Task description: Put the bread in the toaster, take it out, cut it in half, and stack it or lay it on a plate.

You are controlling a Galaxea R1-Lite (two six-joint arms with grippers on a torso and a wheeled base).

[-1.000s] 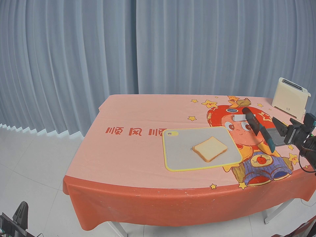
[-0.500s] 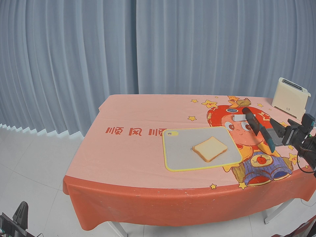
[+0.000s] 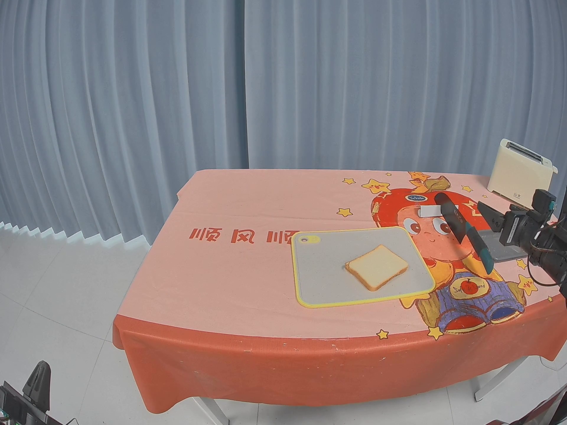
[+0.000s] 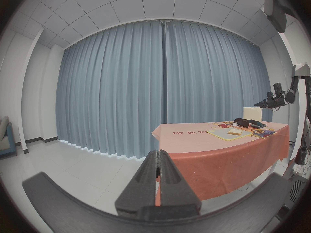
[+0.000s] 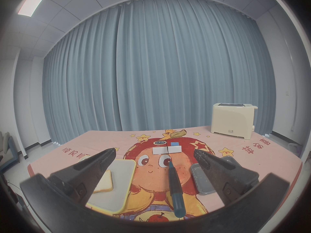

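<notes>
Robot's right claw [image 3: 493, 216] hangs over the right end of the tablecloth [image 3: 236, 278] with its two fingers spread wide and nothing between them. The left claw [image 4: 158, 156] is pinched together, down low off the other side and well apart from everything. The bread [image 3: 377, 267] is one pale slice lying flat on the cutting board [image 3: 331, 278], well off to the right claw's left, and the knife [image 3: 466, 231] sits between the two. The toaster [image 3: 520, 175] is near the claw on the side away from the robot, and a grey tray [image 5: 204, 177] lies just below the claw. Pretty sure that slice is light, soft and squashy, so a hard pinch would dent or tear it. Taking it gently by one edge, across the crust, looks like the safest bet. The cloth is smooth with a cartoon print and drapes over the edges. Behind it a blue-grey curtain [image 3: 177, 90] covers the wall, above a pale tiled floor [image 3: 59, 302].
</notes>
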